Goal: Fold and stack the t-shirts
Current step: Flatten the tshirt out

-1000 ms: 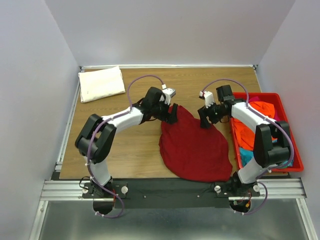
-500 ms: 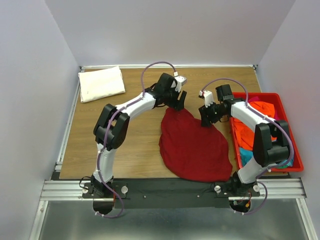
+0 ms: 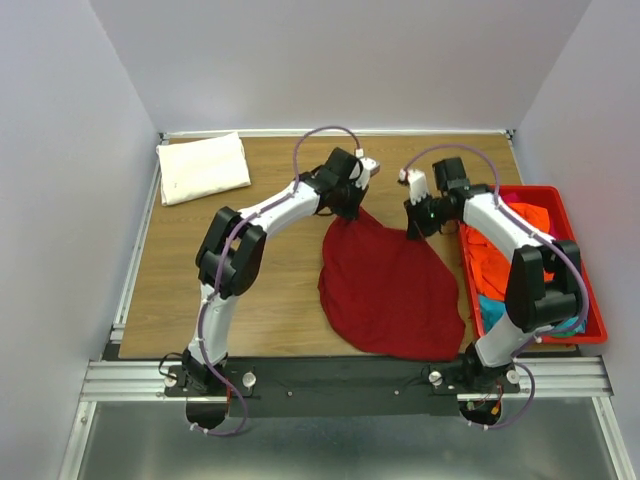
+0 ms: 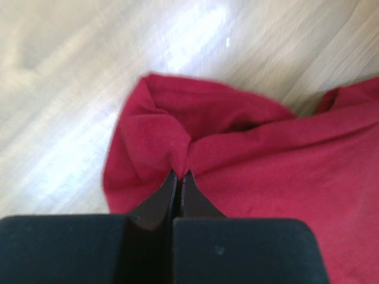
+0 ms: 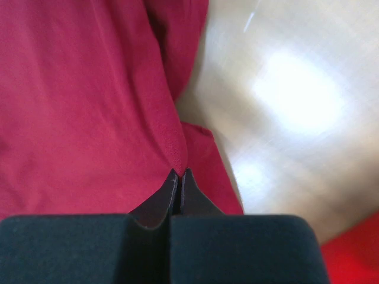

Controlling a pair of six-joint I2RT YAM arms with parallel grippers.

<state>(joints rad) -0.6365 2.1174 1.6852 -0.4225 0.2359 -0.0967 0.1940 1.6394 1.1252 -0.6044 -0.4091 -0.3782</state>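
A dark red t-shirt (image 3: 385, 285) lies crumpled on the wooden table (image 3: 250, 280) between the arms. My left gripper (image 3: 352, 207) is shut on a pinched fold at the shirt's far left edge (image 4: 177, 151). At the far right edge (image 5: 177, 142) of the dark red t-shirt my right gripper (image 3: 417, 226) is shut on the cloth too. Both pairs of fingers meet with red cloth bunched at their tips. A folded white t-shirt (image 3: 203, 167) rests at the table's far left corner. Orange, teal and magenta t-shirts (image 3: 500, 262) are heaped in the bin.
A rigid red plastic bin (image 3: 585, 275) stands along the table's right edge, close to the right arm. Grey walls enclose the table on three sides. Bare wood shows left of the red shirt and along the far edge.
Both grippers have gone from open to shut on the red shirt's far edge. The left arm has swung farther from its base and rightward; the right gripper has shifted slightly away from the base.
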